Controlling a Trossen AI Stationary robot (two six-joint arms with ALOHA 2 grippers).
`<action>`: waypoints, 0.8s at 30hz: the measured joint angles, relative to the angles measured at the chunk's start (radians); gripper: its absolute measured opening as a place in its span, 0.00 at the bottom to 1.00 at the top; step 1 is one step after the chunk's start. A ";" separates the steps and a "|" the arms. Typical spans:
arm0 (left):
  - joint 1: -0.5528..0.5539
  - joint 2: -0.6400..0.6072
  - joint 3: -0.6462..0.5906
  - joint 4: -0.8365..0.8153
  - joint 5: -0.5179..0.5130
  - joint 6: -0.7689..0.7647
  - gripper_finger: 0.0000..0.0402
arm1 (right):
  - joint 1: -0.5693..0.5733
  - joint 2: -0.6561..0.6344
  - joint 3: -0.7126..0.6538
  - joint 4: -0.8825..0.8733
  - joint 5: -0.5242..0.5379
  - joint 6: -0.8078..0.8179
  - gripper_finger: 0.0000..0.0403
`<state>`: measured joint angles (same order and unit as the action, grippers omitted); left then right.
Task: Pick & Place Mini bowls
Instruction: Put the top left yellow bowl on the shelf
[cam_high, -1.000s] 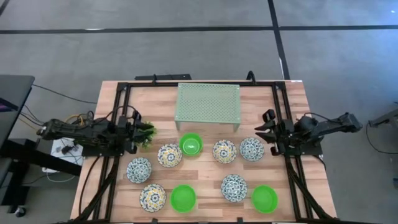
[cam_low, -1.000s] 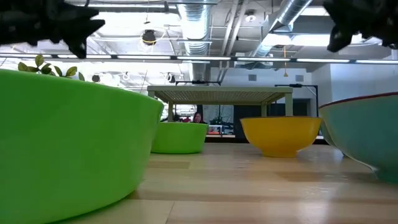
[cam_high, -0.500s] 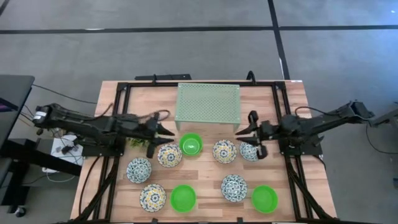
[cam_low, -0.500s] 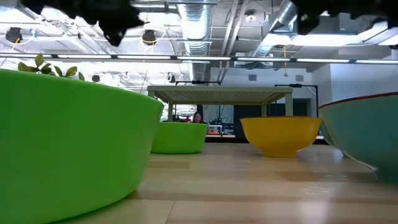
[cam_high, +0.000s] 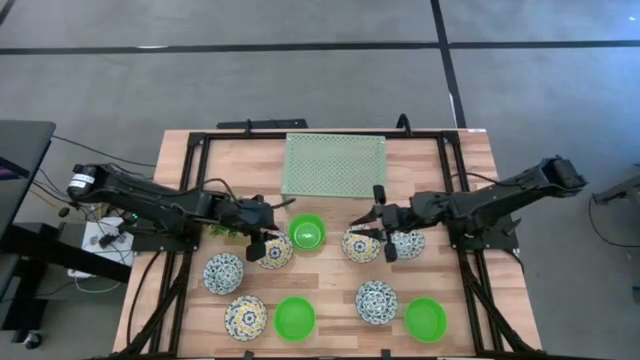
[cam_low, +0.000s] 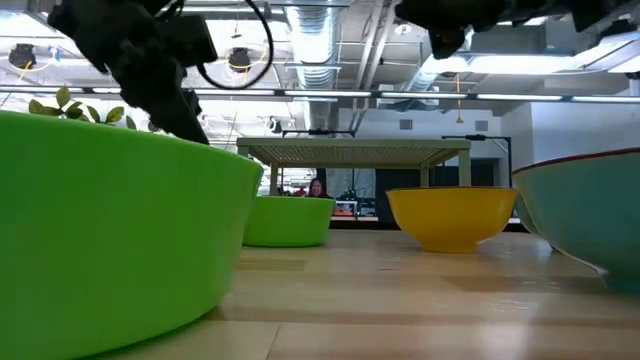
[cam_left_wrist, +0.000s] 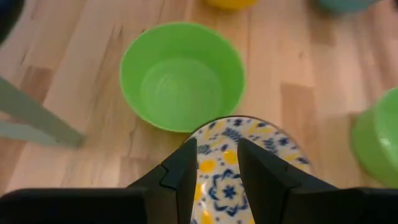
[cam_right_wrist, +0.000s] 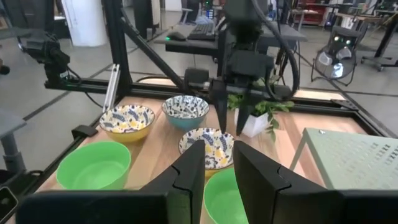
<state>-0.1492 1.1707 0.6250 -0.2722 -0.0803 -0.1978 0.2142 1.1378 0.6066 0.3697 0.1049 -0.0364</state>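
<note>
- In the high view the left arm reaches from the left edge toward the middle, and the left gripper (cam_high: 262, 237) is over a white bowl with yellow and blue flowers (cam_high: 272, 249), left of centre.
- In the left wrist view its two fingers (cam_left_wrist: 186, 168) are a little apart, both above this bowl.
- A small leafy plant (cam_high: 222, 229) shows partly under the left arm.
- Lower left of the high view: a blue patterned bowl (cam_high: 223, 272), and below it another floral bowl (cam_high: 245, 317) next to a plain green bowl (cam_high: 295, 318).
- At the centre a second green bowl (cam_high: 307, 232) stands in front of the pale green rack (cam_high: 333, 166), which is in the upper middle.
- Right of centre, the right gripper (cam_high: 379, 227) is over a floral bowl (cam_high: 359, 245), with its fingers spread.
- A blue patterned bowl (cam_high: 408, 243) lies partly under the right arm.
- Lower right: one more floral bowl (cam_high: 377, 300) and the third green bowl (cam_high: 425, 319).
</note>
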 joint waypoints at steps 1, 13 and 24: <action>0.000 0.011 0.000 -0.007 -0.012 0.008 0.29 | 0.000 0.013 0.010 0.000 0.000 0.000 0.20; 0.065 0.076 0.000 -0.097 -0.048 0.024 0.29 | -0.021 0.046 0.031 -0.023 0.000 0.001 0.20; 0.077 0.089 -0.034 -0.111 0.022 -0.027 0.29 | -0.018 0.046 0.031 -0.046 0.000 0.003 0.20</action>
<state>-0.0719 1.2602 0.5912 -0.3832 -0.0586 -0.2249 0.1959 1.1835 0.6380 0.3239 0.1049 -0.0330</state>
